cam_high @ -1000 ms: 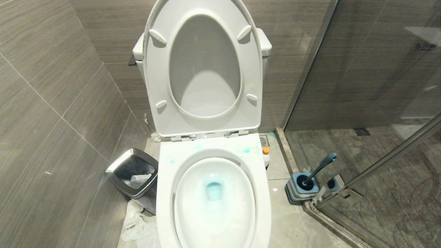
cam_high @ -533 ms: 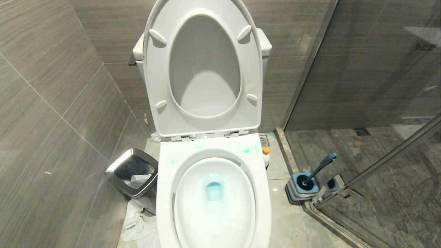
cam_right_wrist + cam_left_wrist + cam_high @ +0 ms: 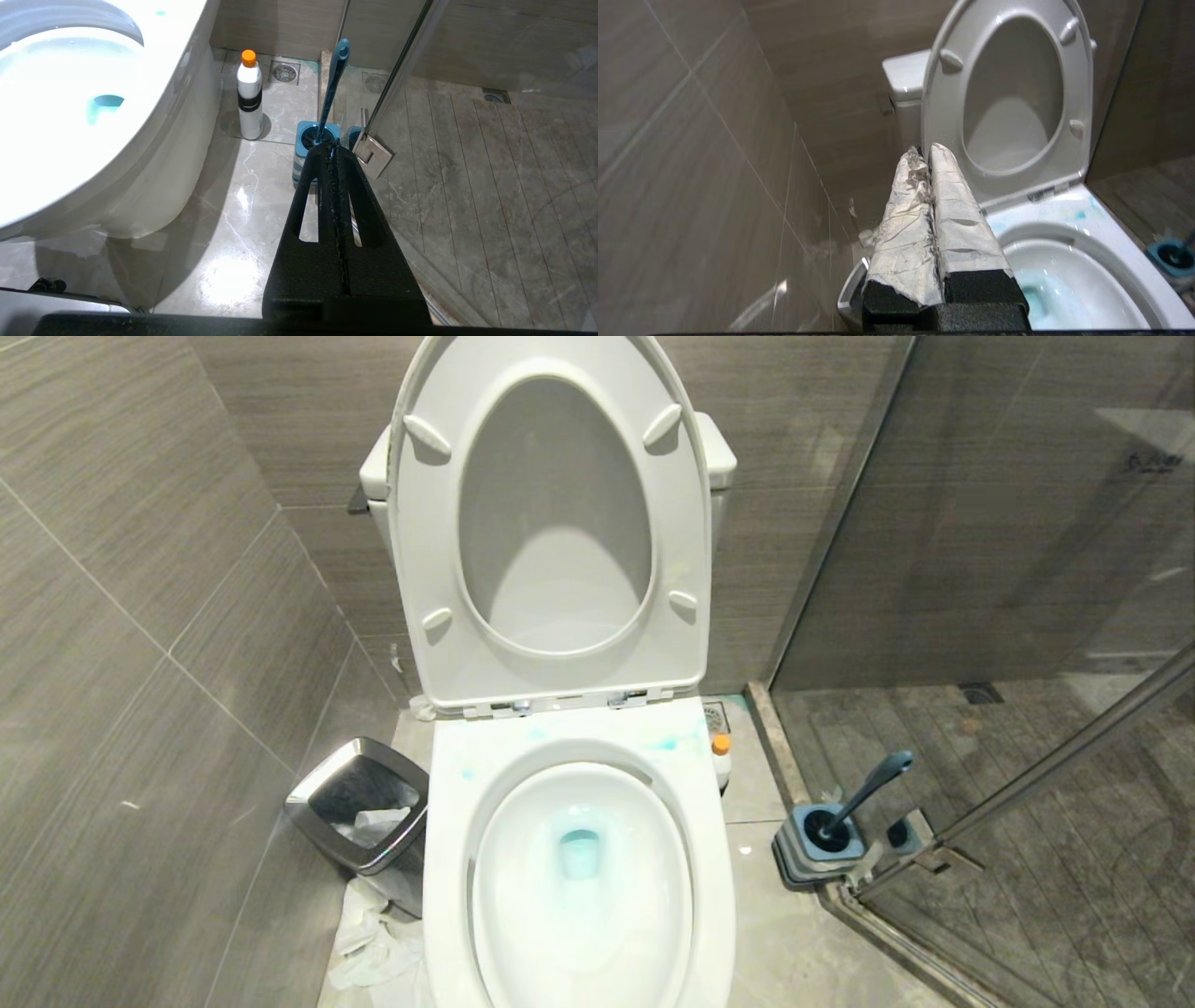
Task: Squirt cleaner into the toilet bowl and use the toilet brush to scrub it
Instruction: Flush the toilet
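Observation:
The white toilet bowl (image 3: 450, 859) stands in the middle with its seat and lid (image 3: 551, 523) raised. Turquoise cleaner (image 3: 580, 852) tints the water at the drain, and drops of it lie on the back rim (image 3: 667, 743). To the right on the floor, the teal toilet brush (image 3: 873, 789) leans in its square blue holder (image 3: 822, 845). My left gripper (image 3: 924, 151) is shut, its fingers wrapped in white paper, raised left of the bowl (image 3: 1101, 233). My right gripper (image 3: 332, 149) is shut and empty, over the floor short of the brush (image 3: 332, 79). Neither gripper shows in the head view.
A white bottle with an orange cap (image 3: 250, 95) stands on the floor between bowl and brush holder. A chrome bin (image 3: 359, 812) and crumpled paper (image 3: 373, 952) sit left of the bowl. A glass shower door (image 3: 1027, 616) closes off the right. Tiled walls stand close on the left.

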Tool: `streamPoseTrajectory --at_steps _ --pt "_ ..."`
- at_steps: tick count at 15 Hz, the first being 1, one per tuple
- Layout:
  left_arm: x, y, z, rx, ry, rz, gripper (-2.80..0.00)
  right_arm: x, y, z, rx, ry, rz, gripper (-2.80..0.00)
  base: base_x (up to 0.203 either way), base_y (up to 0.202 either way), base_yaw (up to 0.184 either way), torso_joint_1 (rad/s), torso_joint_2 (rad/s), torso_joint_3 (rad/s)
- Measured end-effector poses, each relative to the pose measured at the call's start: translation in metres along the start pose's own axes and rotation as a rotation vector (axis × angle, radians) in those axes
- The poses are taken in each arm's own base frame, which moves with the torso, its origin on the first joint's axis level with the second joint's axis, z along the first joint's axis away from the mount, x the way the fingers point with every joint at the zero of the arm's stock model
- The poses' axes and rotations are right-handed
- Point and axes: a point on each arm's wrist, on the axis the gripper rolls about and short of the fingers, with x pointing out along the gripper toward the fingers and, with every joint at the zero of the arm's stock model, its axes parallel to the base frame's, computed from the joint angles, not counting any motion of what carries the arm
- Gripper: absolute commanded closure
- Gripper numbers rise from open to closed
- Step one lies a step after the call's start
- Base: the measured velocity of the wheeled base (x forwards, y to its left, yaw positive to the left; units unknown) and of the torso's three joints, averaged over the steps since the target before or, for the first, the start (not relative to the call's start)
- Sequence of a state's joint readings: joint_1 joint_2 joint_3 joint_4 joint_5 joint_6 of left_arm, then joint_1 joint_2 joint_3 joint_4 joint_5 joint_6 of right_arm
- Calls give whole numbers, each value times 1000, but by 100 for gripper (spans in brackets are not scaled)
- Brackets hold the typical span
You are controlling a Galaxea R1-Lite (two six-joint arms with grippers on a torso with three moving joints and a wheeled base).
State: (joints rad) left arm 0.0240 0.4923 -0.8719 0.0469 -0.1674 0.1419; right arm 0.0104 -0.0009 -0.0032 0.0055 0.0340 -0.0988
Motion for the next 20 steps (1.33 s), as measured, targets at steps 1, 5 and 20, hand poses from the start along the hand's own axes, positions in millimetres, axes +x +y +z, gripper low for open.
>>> streamPoseTrajectory --at_steps 1,5,20 --pt "20 5 8 2 -13 3 0 0 0 0 0 0 0 0 0 0 0 0 0 0" --pt "88 19 27 3 -12 14 0 0 0 0 0 1 1 0 0 0 0 0 0 0" --pt "367 85 -21 -123 -77 81 0 0 0 0 0 1 1 0 0 0 0 0 0 0"
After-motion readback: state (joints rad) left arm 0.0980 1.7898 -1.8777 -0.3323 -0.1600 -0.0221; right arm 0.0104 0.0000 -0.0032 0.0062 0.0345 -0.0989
